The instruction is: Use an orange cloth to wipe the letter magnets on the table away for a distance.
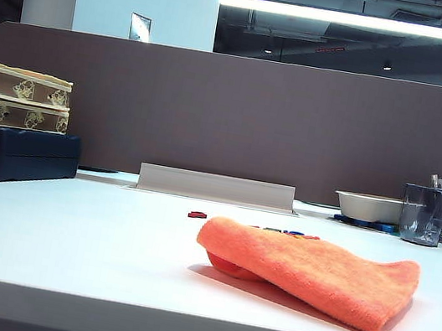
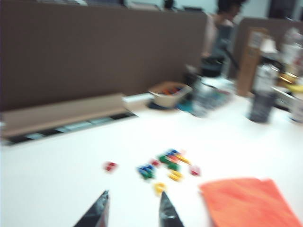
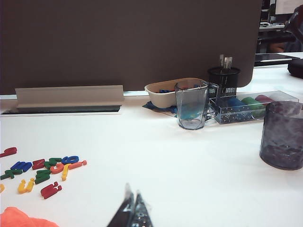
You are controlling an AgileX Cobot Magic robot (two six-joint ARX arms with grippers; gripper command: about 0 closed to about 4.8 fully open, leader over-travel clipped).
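Open table (image 1: 63,249) is left in front of and to the left of the orange cloth (image 1: 313,274). Behind it, passage is narrowed by the letter magnets (image 3: 45,170). The far right is crowded by a bowl (image 1: 367,207) and cups (image 1: 423,215); the far left is blocked by a dark case (image 1: 15,154).

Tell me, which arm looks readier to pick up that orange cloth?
Probably the left. Its pincer stands part open high above the table, with much of the orange cloth in its view. The right pincer looks shut, and only a corner of the cloth shows in its view.
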